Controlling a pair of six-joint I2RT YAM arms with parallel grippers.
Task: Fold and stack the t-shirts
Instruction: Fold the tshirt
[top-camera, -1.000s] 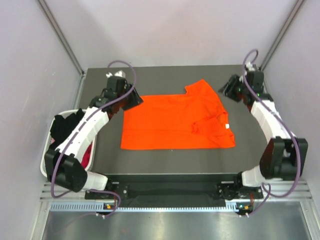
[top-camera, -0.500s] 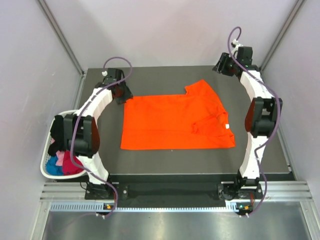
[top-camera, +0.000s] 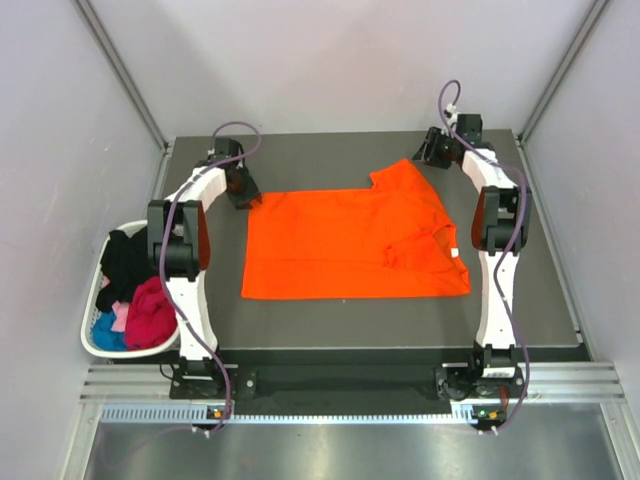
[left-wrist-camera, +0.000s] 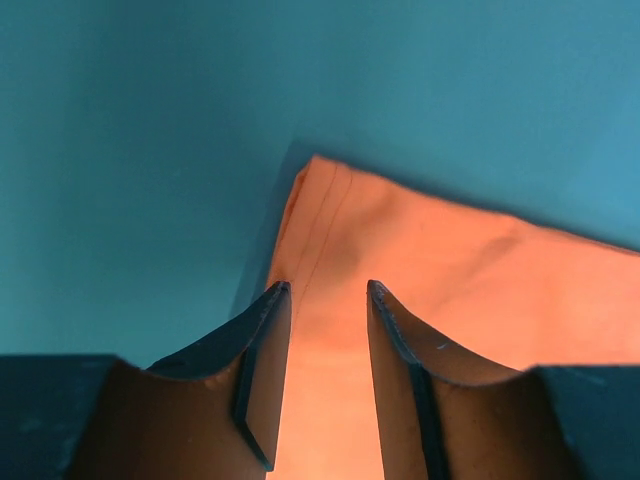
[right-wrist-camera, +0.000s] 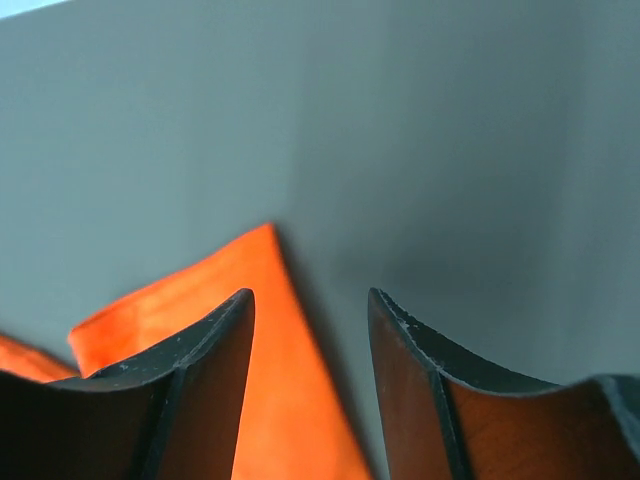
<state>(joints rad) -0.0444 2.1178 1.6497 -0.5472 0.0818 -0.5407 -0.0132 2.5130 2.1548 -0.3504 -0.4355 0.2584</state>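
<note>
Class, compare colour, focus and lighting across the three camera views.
Top view: even light, sharp; the orange t-shirt is vivid on the dark table. Left wrist view: a teal cast tints the table and pales the shirt; the left fingers loom dark and soft. Right wrist view: neutral grey table; the right fingers are blurred, tinged orange.

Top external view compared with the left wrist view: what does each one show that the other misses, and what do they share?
Only the top external view shows the whole orange t-shirt with its near side folded in, both arms, the right gripper by its far right corner, and the white basket of black, magenta and blue clothes. Only the left wrist view shows the stitched hem at the shirt's corner, close up beyond the open fingers. Both show the left gripper at that far left corner, the orange cloth and the dark table.
</note>
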